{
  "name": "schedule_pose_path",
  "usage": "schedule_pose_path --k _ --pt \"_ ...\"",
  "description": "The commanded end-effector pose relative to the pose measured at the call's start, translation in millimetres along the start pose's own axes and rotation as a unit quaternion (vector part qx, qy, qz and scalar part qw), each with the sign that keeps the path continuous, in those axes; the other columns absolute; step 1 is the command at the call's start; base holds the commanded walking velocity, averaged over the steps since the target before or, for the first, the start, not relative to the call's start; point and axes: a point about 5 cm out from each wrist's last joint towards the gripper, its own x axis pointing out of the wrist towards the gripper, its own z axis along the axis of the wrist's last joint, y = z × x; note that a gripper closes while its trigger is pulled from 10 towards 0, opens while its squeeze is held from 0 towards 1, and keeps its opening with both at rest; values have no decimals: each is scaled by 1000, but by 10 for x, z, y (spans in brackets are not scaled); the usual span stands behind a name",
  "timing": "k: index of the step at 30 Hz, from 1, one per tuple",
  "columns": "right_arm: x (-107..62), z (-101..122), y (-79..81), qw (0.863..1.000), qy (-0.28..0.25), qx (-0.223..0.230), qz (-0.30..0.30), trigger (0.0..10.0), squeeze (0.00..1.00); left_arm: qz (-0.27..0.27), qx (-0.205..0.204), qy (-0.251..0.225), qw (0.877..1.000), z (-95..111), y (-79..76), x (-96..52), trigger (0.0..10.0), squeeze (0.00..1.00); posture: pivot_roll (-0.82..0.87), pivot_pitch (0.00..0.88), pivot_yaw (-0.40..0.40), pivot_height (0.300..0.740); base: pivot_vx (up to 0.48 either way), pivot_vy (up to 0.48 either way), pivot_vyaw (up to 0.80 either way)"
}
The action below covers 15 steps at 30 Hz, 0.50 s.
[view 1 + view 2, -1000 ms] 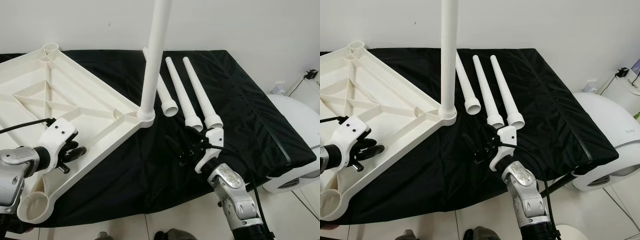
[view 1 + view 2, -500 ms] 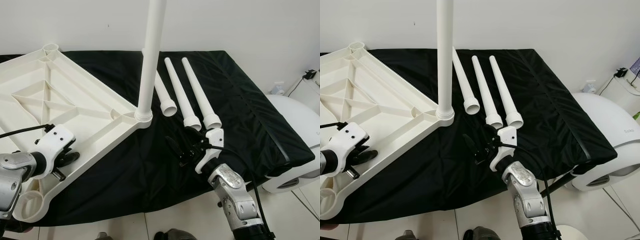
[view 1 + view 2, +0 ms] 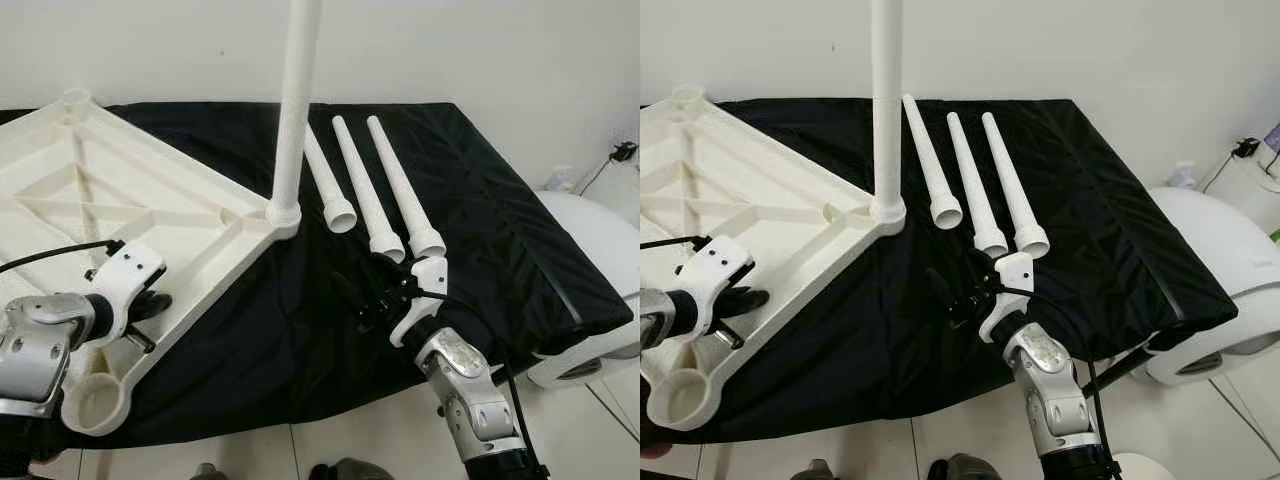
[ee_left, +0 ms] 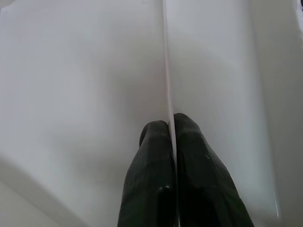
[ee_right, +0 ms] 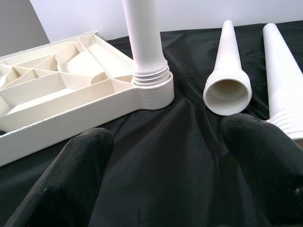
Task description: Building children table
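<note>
Where wrist views differ: left gripper [image 4: 171, 137] clamping tabletop rib [image 4: 166, 66].

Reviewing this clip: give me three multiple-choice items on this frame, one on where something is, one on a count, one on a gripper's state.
1. Where does the upright leg stand?
A. in a corner socket of the tabletop
B. flat on the cloth
C. in the right gripper

2. How many loose legs lie on the cloth?
A. one
B. three
C. five

3. What is the left gripper doing?
A. hanging open above the floor
B. holding a loose leg
C. shut on a rib of the tabletop

Answers: 1 A, its threaded foot sits in the corner ring. 2 B, three lie side by side next to the upright one. 3 C, the left wrist view shows both fingers pressed against the thin white rib.
</note>
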Motion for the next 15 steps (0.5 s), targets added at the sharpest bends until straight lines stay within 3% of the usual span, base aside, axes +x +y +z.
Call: schedule_pose_path --k 1,8,9,11,15 --pt "-7 18 -12 1000 -5 -2 -4 10000 0 91 -13 22 996 -81 53 59 10000 0 26 32 -77 740 0 0 0" --pt "12 34 -20 1000 -9 -4 -9 10000 0 108 -53 -31 992 255 -124 257 10000 0 23 35 -74 740 0 0 0" --pt "14 35 -15 1000 -9 -4 -10 10000 0 103 -63 -45 992 366 -216 331 10000 0 21 36 -73 740 0 0 0" --pt "14 35 -15 1000 -9 -4 -10 10000 0 103 -63 -45 992 366 -216 331 10000 0 21 36 -73 740 0 0 0" --pt "21 42 -11 1000 -10 -5 -11 10000 0 92 -71 -62 991 546 -381 469 10000 0 15 34 -71 740 0 0 0"
